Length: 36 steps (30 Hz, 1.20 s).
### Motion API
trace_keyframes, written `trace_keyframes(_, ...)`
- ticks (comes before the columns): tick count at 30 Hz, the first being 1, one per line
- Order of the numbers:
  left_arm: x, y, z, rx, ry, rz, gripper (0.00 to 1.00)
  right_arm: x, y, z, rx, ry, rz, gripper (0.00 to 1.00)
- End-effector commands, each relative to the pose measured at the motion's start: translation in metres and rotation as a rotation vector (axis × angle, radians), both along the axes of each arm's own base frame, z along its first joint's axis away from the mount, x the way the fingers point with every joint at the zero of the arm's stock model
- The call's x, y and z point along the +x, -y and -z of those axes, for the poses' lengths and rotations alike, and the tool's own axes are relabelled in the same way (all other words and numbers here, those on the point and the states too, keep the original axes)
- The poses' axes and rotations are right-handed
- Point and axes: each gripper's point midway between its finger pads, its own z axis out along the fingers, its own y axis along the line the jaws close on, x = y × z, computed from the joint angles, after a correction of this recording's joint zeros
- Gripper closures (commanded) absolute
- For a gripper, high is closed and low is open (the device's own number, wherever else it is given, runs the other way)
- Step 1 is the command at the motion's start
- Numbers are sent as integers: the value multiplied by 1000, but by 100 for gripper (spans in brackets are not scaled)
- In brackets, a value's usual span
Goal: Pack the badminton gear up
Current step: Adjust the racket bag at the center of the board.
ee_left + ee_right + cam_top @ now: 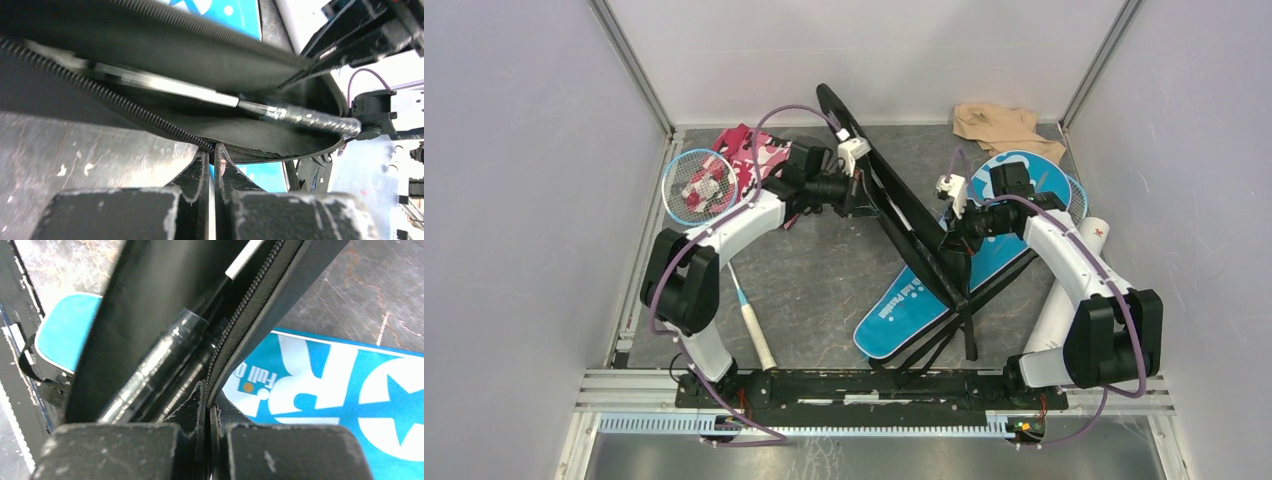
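Grey table (824, 270), white walls on three sides.

- Black cover (894, 215) is held off the surface, on edge. Its long axis runs from the far-left head end down to the near-right handle end.
- A racket (235, 101) sits inside it. The shaft and wrapped grip show through the gaping zip, with the grip toward the near end.
- Left claw (862, 194) is clenched on the cover's zip edge, about mid-length on its left side.
- Right claw (952, 228) is pinched shut on the zip edge too, on the cover's right side and nearer the handle end. That makes it the closer arm to the grip.
- My guess is that the next move works along that diagonal, closing or laying down the cover.

Around the black cover:
- A blue cover (904, 310) lies flat beneath it, crossing its axis and directly in the way of a set-down.
- A loose racket (679, 200) is well to its left.
- A pink cloth (749, 150) is beside its head end.
- A beige cloth (996, 124) is far right.
- A white tube (1096, 232) is off to the right, past the right arm.
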Motion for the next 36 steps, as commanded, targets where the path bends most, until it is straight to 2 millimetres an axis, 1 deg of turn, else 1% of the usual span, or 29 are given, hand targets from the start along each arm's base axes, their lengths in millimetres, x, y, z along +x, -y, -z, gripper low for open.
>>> trace_keyframes(1,6,40,-32,-91,46,34,98,4,-24,-29,58,68,-13,100)
trace_keyframes(5,9,61,-36,-113,8,33,98,0,-36,-29,54,69,-27,100)
trace_keyframes(7,11,68,-39,-134,-21,26,98,1,-38,-25,40,69,-12,100)
trace_keyframes(9,10,74,-42,-149,-39,29,98,7,-36,-22,20,70,34,100)
trace_keyframes(12,6,75,-41,-156,-57,37,98,17,-28,-20,-18,87,102,100)
trace_keyframes(14,2,75,-45,-175,-49,55,98,21,-25,-20,-34,94,121,100)
trace_keyframes(16,-3,74,-46,-181,-43,69,98,20,-26,-21,-34,104,108,100)
trace_keyframes(19,-4,69,-46,-178,-32,52,98,17,-28,-25,-18,121,75,98)
trace_keyframes(24,-6,63,-44,-186,-52,-8,98,19,-28,-33,-23,118,70,88)
trace_keyframes(26,-8,60,-42,-182,-69,-30,98,21,-25,-36,-37,129,89,77)
trace_keyframes(27,-8,59,-40,-182,-83,-42,98,24,-22,-36,-53,132,112,68)
trace_keyframes(30,-10,58,-41,-189,-117,-59,98,27,-13,-39,-98,147,146,53)
trace_keyframes(32,-9,59,-43,-193,-124,-67,98,27,-9,-43,-115,172,151,49)
trace_keyframes(35,-7,60,-45,-192,-125,-69,98,19,0,-47,-155,201,137,45)
trace_keyframes(36,-6,60,-45,-190,-125,-70,98,14,4,-47,-174,209,125,42)
